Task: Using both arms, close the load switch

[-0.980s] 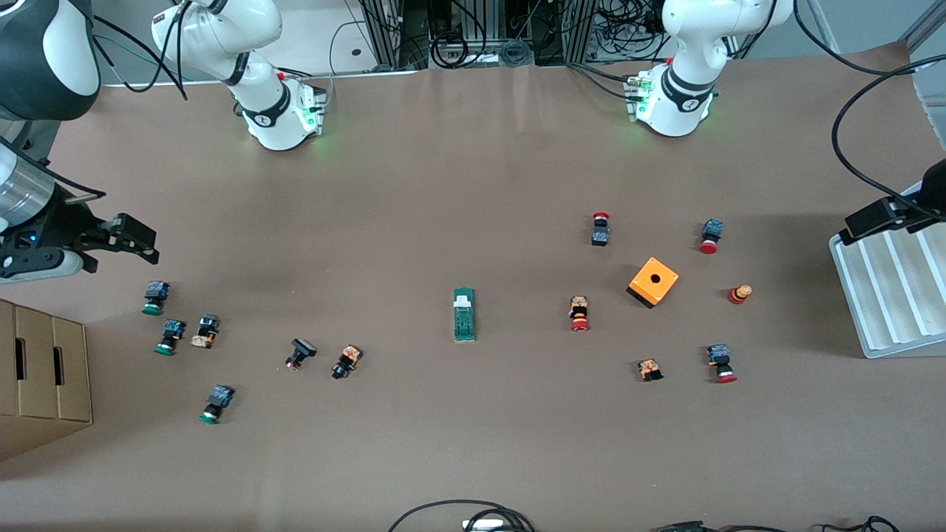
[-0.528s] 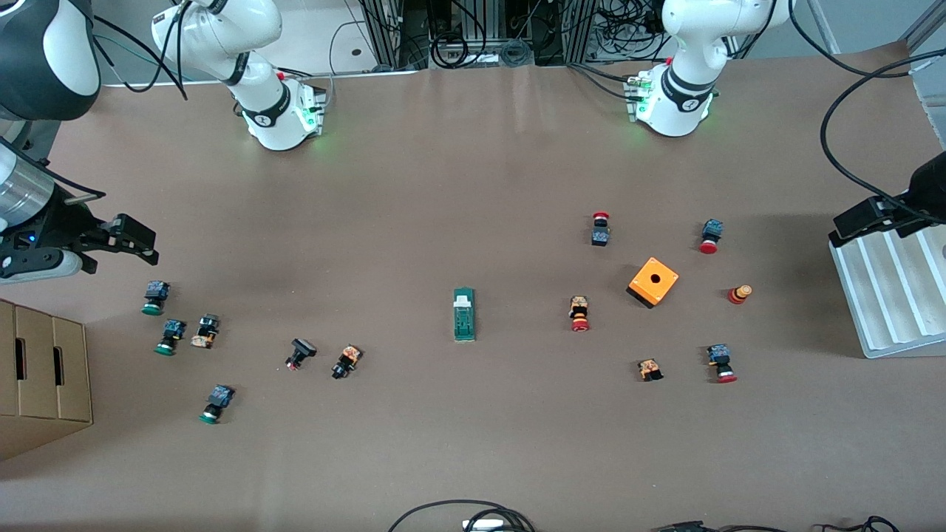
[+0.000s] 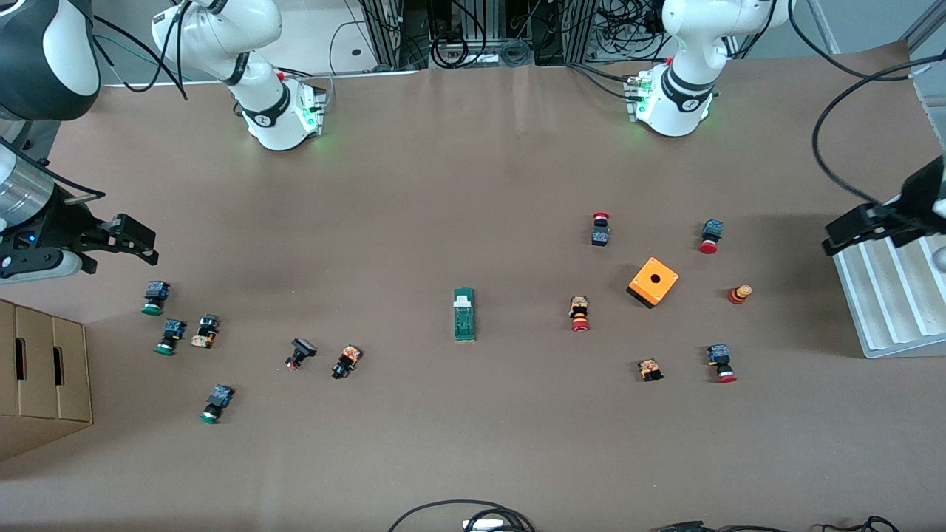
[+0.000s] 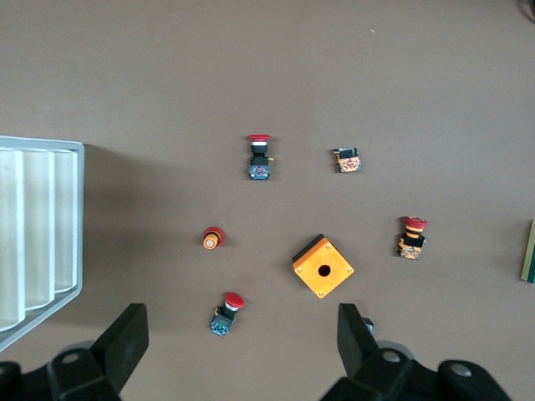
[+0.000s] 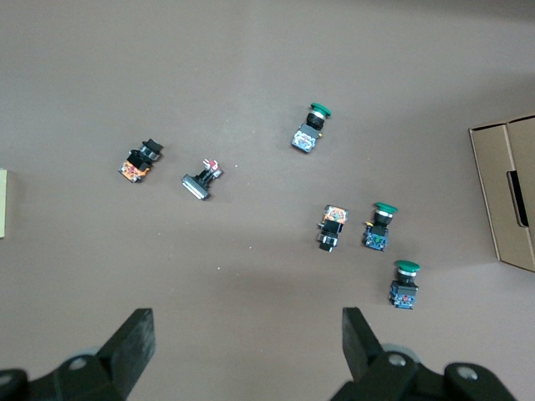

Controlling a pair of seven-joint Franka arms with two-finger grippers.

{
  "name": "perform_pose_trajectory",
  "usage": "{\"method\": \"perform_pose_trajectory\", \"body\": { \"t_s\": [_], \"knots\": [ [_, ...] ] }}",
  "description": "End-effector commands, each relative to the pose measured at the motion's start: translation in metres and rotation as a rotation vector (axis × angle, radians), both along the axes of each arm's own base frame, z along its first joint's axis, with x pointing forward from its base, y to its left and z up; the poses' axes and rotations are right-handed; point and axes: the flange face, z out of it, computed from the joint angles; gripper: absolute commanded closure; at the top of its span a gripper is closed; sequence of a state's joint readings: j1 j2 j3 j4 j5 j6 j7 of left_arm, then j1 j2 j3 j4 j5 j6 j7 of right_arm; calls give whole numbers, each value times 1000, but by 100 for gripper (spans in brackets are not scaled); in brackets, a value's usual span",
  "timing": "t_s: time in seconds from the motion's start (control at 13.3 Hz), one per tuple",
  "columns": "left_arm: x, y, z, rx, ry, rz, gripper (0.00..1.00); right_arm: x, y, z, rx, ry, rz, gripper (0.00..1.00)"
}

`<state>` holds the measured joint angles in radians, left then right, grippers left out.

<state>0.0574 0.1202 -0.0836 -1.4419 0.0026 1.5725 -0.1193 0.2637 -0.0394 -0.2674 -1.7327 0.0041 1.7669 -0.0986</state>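
The load switch (image 3: 464, 315) is a narrow green block with a white tab, lying flat in the middle of the table. Only its edge shows in the left wrist view (image 4: 530, 251) and in the right wrist view (image 5: 2, 203). My left gripper (image 3: 850, 230) hangs open and empty over the edge of a white tray at the left arm's end; from its wrist the open left gripper (image 4: 242, 322) looks down on a red button. My right gripper (image 3: 137, 245) hangs open and empty over the right arm's end; in its own view the right gripper (image 5: 248, 330) is over bare table.
An orange box with a hole (image 3: 653, 281) and several red push buttons (image 3: 580, 313) lie toward the left arm's end. Green push buttons (image 3: 171, 336) and small black parts (image 3: 300, 353) lie toward the right arm's end. A cardboard box (image 3: 44, 369) and the white ridged tray (image 3: 887, 295) stand at the table's ends.
My left gripper has drifted a little toward the middle of the table, still over the tray's edge. The right arm and the load switch have not moved.
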Motion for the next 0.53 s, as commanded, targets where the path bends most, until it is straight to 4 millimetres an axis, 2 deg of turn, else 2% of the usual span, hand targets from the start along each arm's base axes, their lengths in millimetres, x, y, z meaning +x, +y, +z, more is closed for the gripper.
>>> {"method": "perform_pose_trajectory", "body": {
  "t_s": [0.0, 0.23, 0.38, 0.45],
  "knots": [
    [8, -24, -14, 38, 17, -50, 0, -2, 0, 3, -9, -16, -7, 0],
    [10, -26, -18, 36, 23, -62, 0, -1, 0, 3, -11, -20, -7, 0],
    [6, -31, -9, 36, 9, -63, 0, -1, 2, 3, -11, -21, -4, 0],
    [-4, -44, 9, 29, -17, -78, 0, 0, 2, 2, -12, -21, -4, 0]
  ]
}}
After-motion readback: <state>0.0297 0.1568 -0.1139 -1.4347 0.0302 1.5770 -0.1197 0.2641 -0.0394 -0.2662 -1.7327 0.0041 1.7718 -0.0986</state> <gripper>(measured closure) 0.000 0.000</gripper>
